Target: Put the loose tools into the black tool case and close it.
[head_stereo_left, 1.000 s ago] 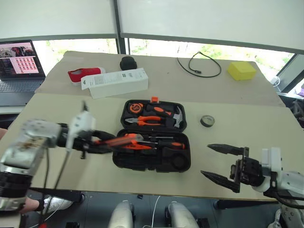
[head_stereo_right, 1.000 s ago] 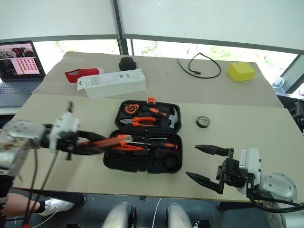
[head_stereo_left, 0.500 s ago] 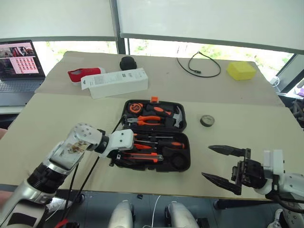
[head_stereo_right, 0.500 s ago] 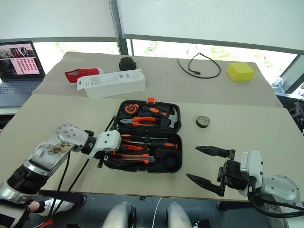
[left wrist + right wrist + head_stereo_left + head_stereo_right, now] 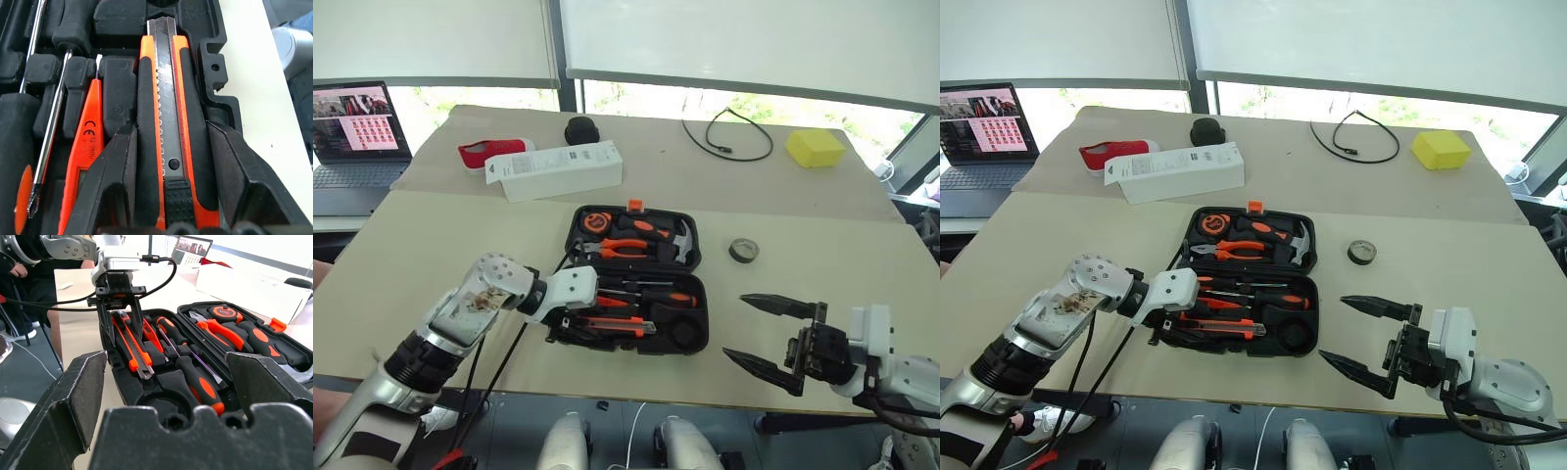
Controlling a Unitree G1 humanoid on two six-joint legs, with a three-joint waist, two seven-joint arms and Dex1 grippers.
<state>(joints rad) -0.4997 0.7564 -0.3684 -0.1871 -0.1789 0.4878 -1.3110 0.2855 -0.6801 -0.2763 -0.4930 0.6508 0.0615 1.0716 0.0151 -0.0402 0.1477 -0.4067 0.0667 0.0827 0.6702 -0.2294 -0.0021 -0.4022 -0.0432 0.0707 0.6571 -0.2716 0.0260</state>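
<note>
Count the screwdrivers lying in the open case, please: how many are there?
2. One screwdriver lies along the middle of the case; the second lies beside it, toward the pliers' half. Others may be hidden behind the left gripper.

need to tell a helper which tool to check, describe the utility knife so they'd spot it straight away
Find the open black tool case in the middle of the near table. In its front half, along the edge nearest the robot, lies the utility knife, with the left gripper straddling its end. Unlike the round-shafted screwdrivers behind it, it is flat, with a notched metal blade strip down its orange-black body.
</note>
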